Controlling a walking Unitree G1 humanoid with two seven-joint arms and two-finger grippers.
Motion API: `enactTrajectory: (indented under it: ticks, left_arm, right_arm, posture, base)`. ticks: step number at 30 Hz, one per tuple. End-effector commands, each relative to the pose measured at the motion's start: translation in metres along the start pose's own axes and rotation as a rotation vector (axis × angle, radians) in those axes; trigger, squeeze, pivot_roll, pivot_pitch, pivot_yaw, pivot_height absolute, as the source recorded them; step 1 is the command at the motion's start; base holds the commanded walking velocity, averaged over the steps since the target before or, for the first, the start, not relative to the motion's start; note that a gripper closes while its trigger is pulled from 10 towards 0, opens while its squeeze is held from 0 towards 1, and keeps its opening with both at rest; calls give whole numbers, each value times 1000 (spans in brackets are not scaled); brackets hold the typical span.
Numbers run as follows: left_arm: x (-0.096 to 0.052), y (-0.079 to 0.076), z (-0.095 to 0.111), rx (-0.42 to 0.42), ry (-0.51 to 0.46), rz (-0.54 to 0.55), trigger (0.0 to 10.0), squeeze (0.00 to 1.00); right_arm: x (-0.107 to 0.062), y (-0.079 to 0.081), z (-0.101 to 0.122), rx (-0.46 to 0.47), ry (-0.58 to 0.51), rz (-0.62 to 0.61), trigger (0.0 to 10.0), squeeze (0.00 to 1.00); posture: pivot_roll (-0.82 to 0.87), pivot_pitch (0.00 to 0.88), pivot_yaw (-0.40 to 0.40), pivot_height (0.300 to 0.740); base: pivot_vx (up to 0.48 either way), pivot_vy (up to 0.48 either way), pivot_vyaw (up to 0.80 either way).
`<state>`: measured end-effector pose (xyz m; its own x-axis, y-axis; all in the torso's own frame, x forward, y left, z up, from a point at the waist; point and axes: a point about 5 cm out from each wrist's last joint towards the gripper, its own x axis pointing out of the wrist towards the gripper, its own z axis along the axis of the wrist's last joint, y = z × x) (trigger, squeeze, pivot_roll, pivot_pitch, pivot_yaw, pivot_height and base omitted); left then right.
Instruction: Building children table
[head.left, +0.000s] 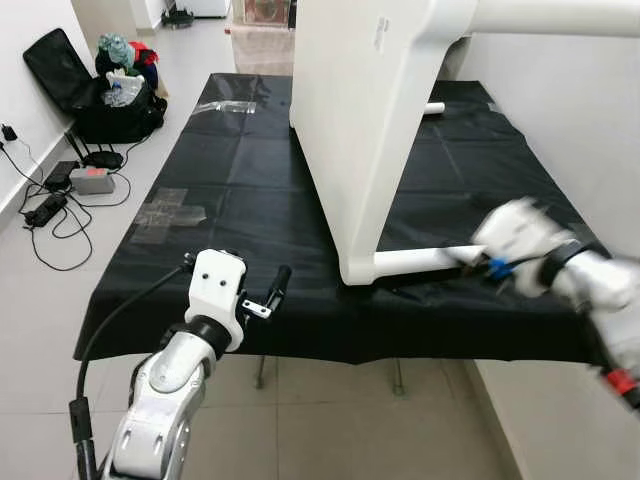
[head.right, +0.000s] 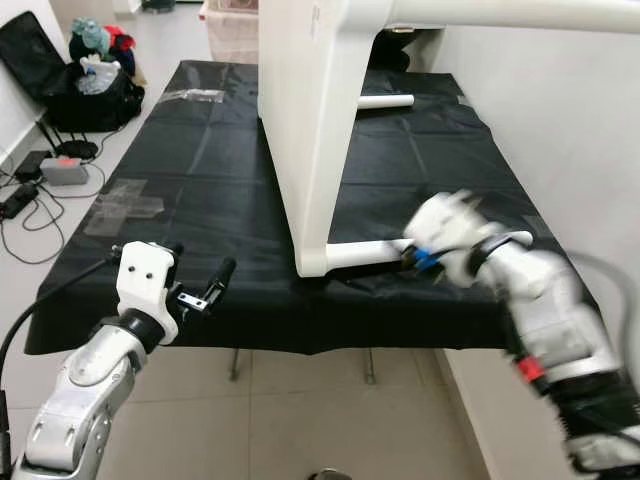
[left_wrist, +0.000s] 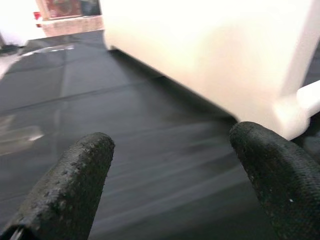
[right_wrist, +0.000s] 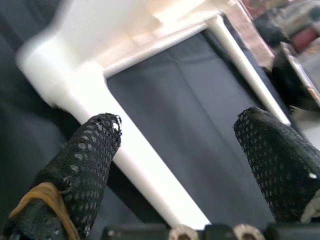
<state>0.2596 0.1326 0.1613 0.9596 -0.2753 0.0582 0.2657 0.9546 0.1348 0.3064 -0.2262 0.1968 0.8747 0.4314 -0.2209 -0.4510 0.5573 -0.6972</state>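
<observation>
Left gripper (head.left: 262, 290) at black table's (head.left: 180, 290) front edge, right gripper (right_wrist: 180, 150) above white leg (right_wrist: 145, 170), both jaws apart, empty.

bare black cloth (head.left: 230, 215) left, white table panel (head.left: 350, 130) blocking right

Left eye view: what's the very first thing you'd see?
A big white table top standing on its edge on the black-covered table. The right gripper, blurred, reaches at the white leg lying at its base, jaws open above it. The left gripper hovers open at the near edge.
</observation>
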Motion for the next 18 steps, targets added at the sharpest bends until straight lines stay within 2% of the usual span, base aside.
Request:
enactTrajectory:
  ticks: [1,2,3,5,8,10,11,13,14,16,17,18]
  left_arm:
    - [5,-2,1,35,-5,4,10000,0]
    - [5,-2,1,35,-5,4,10000,0]
    - [9,-5,4,43,-22,-7,10000,0]
    - [22,-17,17,75,-75,-67,10000,0]
    - [28,-23,23,84,-99,-98,10000,0]
    - [39,-34,32,83,-136,-156,10000,0]
    - [39,-34,32,83,-136,-156,10000,0]
    - [60,-46,44,75,-181,-206,10000,0]
    - [60,-46,44,75,-181,-206,10000,0]
    - [82,-58,56,45,-208,-240,10000,0]
    - [82,-58,56,45,-208,-240,10000,0]
    - [88,-61,59,35,-210,-248,10000,0]
  right_arm:
    - [10,21,-6,50,25,-8,10000,0]
    - [10,21,-6,50,25,-8,10000,0]
    - [15,30,-10,73,40,-9,10000,0]
    - [19,37,-20,99,89,-40,10000,0]
    - [18,34,-24,101,112,-57,10000,0]
    - [14,24,-31,105,153,-108,10000,0]
    - [14,24,-31,105,153,-108,10000,0]
    - [8,18,-35,103,184,-145,10000,0]
    - [8,18,-35,103,184,-145,10000,0]
    - [3,20,-36,105,198,-152,10000,0]
    - [3,20,-36,105,198,-152,10000,0]
    - [2,21,-36,107,200,-154,10000,0]
  posture:
    - [-75,51,-69,740]
    - [-75,51,-69,740]
    - [-75,51,-69,740]
    - [-65,53,-76,740]
    - [-69,57,-75,740]
    - [-74,61,-73,740]
    - [-74,61,-73,740]
    - [-93,70,-61,740]
    - [-93,70,-61,740]
    - [-104,76,-55,740]
    - [-104,76,-55,740]
    - [-108,81,-51,740]
  base:
    - [0,0,0]
    - [0,0,0]
    - [0,0,0]
    - [0,0,0]
    - [0,0,0]
    - [0,0,0]
    - [0,0,0]
    - [0,0,0]
    - [0,0,0]
    - [0,0,0]
    - [0,0,0]
    - [0,0,0]
